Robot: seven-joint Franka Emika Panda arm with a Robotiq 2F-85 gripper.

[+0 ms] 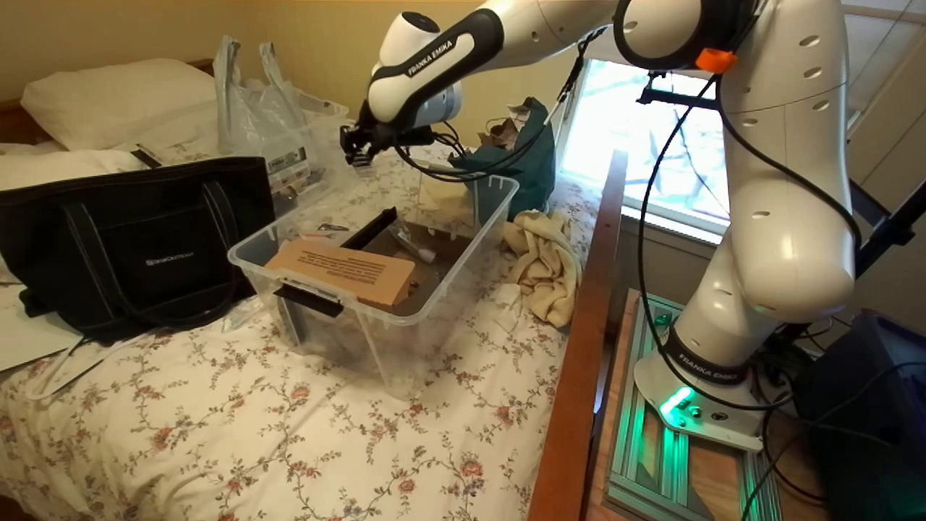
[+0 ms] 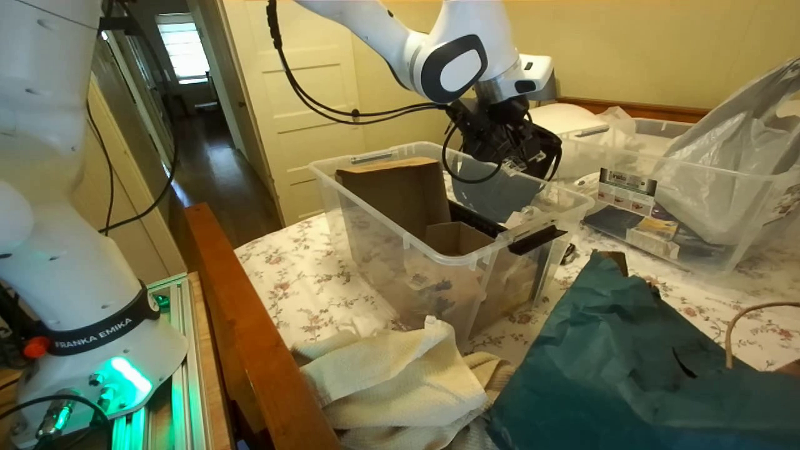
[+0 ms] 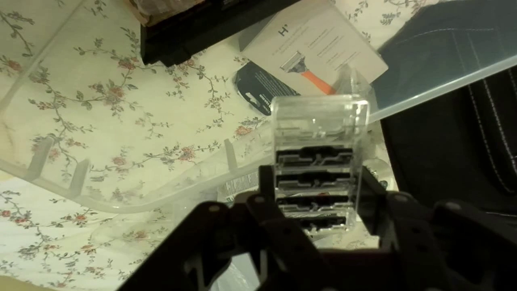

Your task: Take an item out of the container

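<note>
The container, a clear plastic tub, stands on the flowered bed and also shows in an exterior view. A brown cardboard box, a black strip, a white box with a razor picture and a dark packet lie in it. My gripper is shut on a clear case with several black razor cartridges. In both exterior views the gripper is above the tub's far edge. In the wrist view the tub's rim passes below the case.
A black bag stands beside the tub. Another clear tub with a grey plastic bag is behind. A teal bag and a cream cloth lie near a wooden bed rail.
</note>
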